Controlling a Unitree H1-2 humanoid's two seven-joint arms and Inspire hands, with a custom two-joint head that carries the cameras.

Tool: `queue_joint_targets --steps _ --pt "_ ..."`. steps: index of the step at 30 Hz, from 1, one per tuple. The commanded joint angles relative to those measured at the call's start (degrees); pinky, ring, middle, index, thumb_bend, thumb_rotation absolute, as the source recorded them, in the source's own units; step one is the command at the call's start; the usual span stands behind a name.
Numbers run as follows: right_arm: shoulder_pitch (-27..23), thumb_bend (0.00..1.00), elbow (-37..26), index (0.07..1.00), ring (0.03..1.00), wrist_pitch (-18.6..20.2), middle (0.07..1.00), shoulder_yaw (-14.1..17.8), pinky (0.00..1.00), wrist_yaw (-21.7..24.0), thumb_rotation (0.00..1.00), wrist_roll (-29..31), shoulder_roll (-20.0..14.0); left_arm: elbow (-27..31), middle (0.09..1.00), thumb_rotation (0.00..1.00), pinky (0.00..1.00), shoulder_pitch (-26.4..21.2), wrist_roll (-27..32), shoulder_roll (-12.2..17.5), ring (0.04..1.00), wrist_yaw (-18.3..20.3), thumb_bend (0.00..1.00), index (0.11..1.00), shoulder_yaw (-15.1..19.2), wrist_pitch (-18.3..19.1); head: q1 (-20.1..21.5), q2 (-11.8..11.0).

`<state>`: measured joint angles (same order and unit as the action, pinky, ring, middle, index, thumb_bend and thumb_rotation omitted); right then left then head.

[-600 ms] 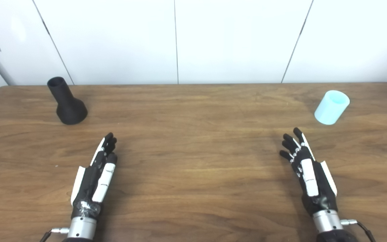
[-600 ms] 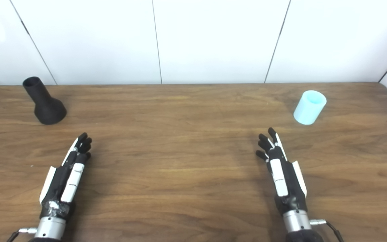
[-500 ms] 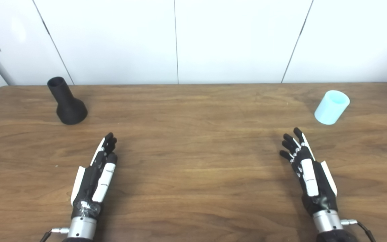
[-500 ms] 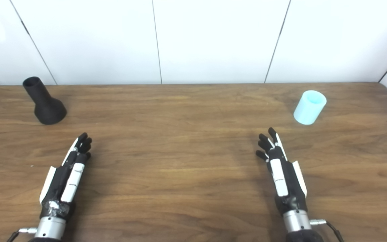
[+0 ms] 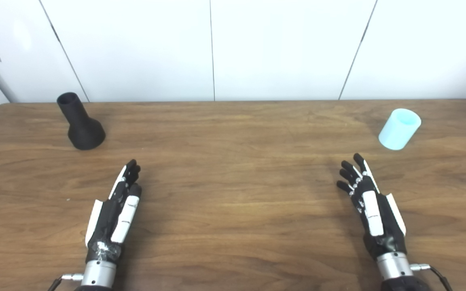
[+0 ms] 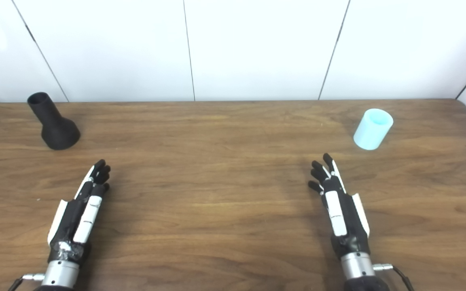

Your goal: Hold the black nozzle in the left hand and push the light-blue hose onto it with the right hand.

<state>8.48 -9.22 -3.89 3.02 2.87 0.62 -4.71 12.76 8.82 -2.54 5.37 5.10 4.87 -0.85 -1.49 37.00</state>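
The black nozzle (image 5: 80, 123) stands on its wide base at the far left of the wooden table, narrow end up. The light-blue hose piece (image 5: 399, 129), a short open tube, stands at the far right. My left hand (image 5: 115, 210) is open and empty, fingers stretched out, well short of the nozzle and to its right. My right hand (image 5: 368, 202) is open and empty, fingers apart, short of the hose and a little to its left.
The wooden table (image 5: 233, 161) runs to a white panelled wall (image 5: 233, 48) at the back. Its rounded corners show at far left and far right.
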Motion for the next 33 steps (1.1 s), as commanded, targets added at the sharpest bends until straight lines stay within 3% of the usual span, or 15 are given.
queue_joint_targets --steps 1,2,7,18,23,25,33 --pt "0.6 0.49 0.0 0.981 0.918 0.3 0.920 -0.2 0.86 0.3 1.00 0.6 -0.2 0.5 0.960 0.79 0.98 1.0 -0.3 0.8 0.978 -0.3 0.54 0.974 -0.3 1.0 -1.9 -0.3" --pt "0.6 0.49 0.0 0.981 0.919 0.3 0.920 -0.1 0.86 0.3 1.00 0.7 -0.3 0.4 0.960 0.78 0.98 1.1 -0.2 0.7 0.978 -0.2 0.54 0.974 -0.4 1.0 -1.9 -0.3" --pt "0.6 0.46 1.4 0.996 0.937 -1.1 0.936 0.5 0.88 1.1 1.00 2.0 -1.4 -0.5 0.967 0.76 0.99 1.4 -1.0 0.0 0.986 -0.6 0.50 0.966 -1.4 -0.4 -9.7 -2.6" --pt "0.0 0.50 4.2 1.000 0.955 -1.9 0.944 1.7 0.93 2.6 1.00 5.8 -2.9 -2.0 0.947 0.72 0.99 1.3 -6.9 -1.7 0.972 -3.9 0.48 0.966 -4.3 -1.5 -17.7 -6.9" --pt "-0.2 0.54 4.4 1.000 0.978 -1.4 0.961 1.8 0.96 3.8 1.00 7.5 -3.3 -2.7 0.936 0.58 0.96 1.2 -7.7 -2.3 0.955 -5.4 0.46 0.954 -4.9 -1.9 -18.7 -7.2" --pt "-0.3 0.54 4.8 1.000 0.984 -1.6 0.968 1.9 0.97 4.5 1.00 8.5 -3.6 -2.9 0.937 0.50 0.95 1.0 -7.5 -2.7 0.952 -6.3 0.48 0.954 -4.7 -1.7 -19.0 -7.4" --pt "-0.2 0.56 4.8 0.992 0.963 -1.8 0.948 2.1 0.95 4.4 1.00 8.5 -3.9 -3.0 0.917 0.35 0.91 1.0 -10.0 -3.1 0.927 -9.5 0.58 0.944 -4.3 -2.0 -19.7 -7.7"
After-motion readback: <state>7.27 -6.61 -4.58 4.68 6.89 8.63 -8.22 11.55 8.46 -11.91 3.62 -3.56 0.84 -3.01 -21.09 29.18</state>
